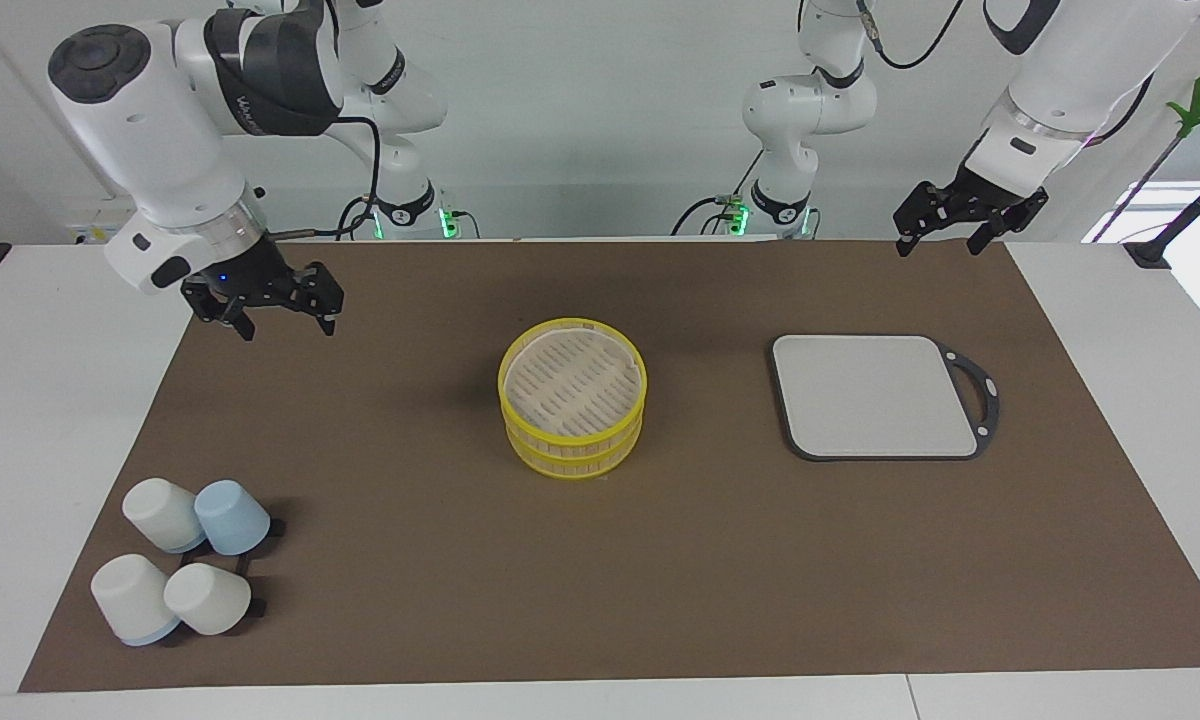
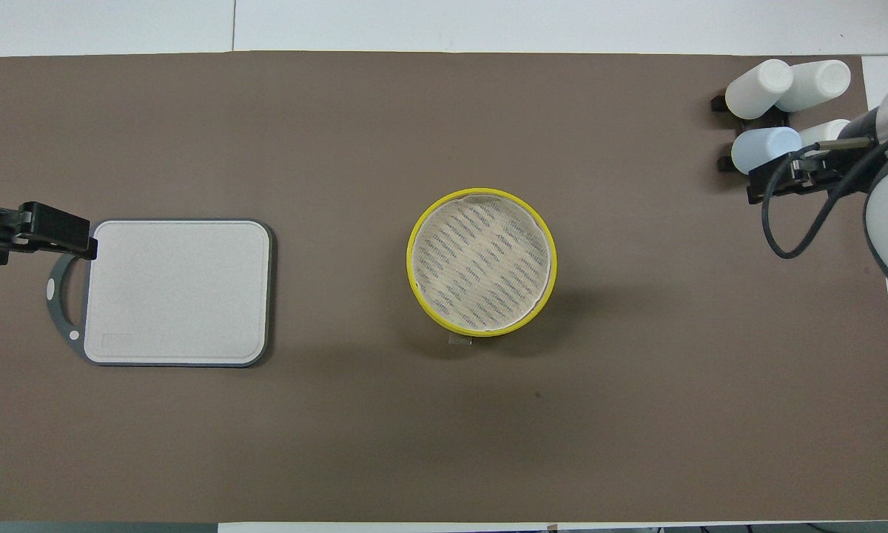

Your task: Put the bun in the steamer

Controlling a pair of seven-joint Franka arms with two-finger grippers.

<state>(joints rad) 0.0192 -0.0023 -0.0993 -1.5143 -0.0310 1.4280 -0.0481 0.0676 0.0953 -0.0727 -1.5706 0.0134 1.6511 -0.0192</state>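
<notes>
The yellow-rimmed steamer [image 1: 572, 408] stands mid-mat, two stacked tiers, and also shows in the overhead view [image 2: 482, 259]. Its top slatted surface is bare. No bun shows in either view. My right gripper [image 1: 288, 328] is open and empty, raised over the mat's edge toward the right arm's end; in the overhead view [image 2: 784, 181] it covers part of the cups. My left gripper [image 1: 940, 248] is open and empty, raised at the left arm's end, and the arm waits; in the overhead view [image 2: 44, 233] it is over the board's handle.
A grey rectangular board [image 1: 875, 395] with a dark handle lies beside the steamer toward the left arm's end [image 2: 177, 289]. Several upturned white and pale blue cups [image 1: 185, 570] cluster at the mat's corner farthest from the robots at the right arm's end [image 2: 784, 111].
</notes>
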